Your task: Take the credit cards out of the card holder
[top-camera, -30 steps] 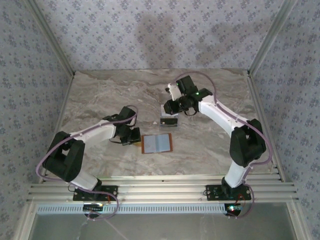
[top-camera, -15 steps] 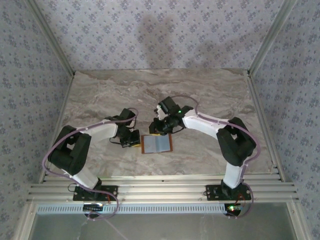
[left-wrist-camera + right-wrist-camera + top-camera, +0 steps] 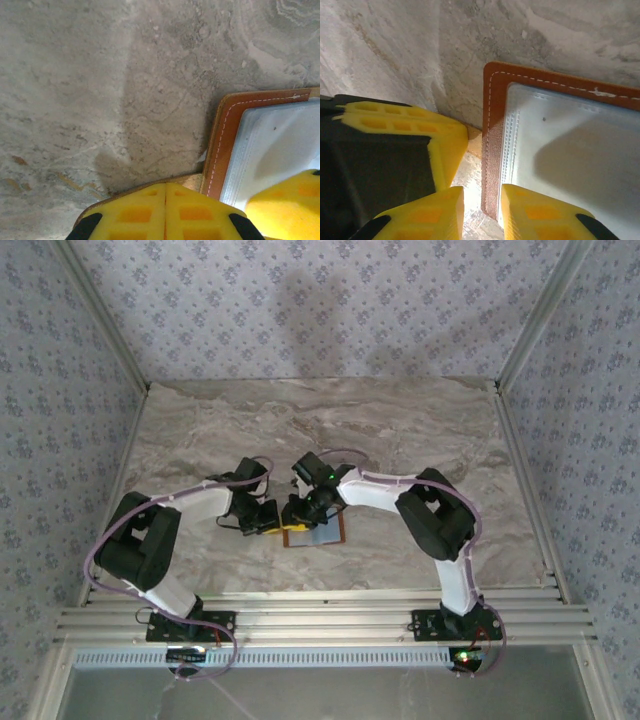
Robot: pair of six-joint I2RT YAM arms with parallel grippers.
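The card holder (image 3: 320, 531) lies open on the marble table, its grey-blue panel (image 3: 570, 145) framed by an orange-brown stitched edge (image 3: 492, 150). My right gripper (image 3: 482, 212) is open, its two yellow fingers straddling the holder's left edge, one finger over the panel (image 3: 545, 215). My left gripper (image 3: 166, 210) is shut just left of the holder, its joined fingertips resting over a tan leather flap (image 3: 190, 179). In the top view the two grippers meet at the holder's left side, left (image 3: 266, 521) and right (image 3: 303, 516). The credit cards are hidden.
The marble table (image 3: 420, 430) stretches wide behind and to the right of the holder. Patterned walls (image 3: 300, 310) close in three sides, and a metal rail (image 3: 320, 620) runs along the near edge. The left gripper's finger (image 3: 405, 130) sits close beside my right fingers.
The right arm swung from the back middle of the table down to the holder's left edge, and its jaws opened somewhat. The left gripper stayed shut by the holder.
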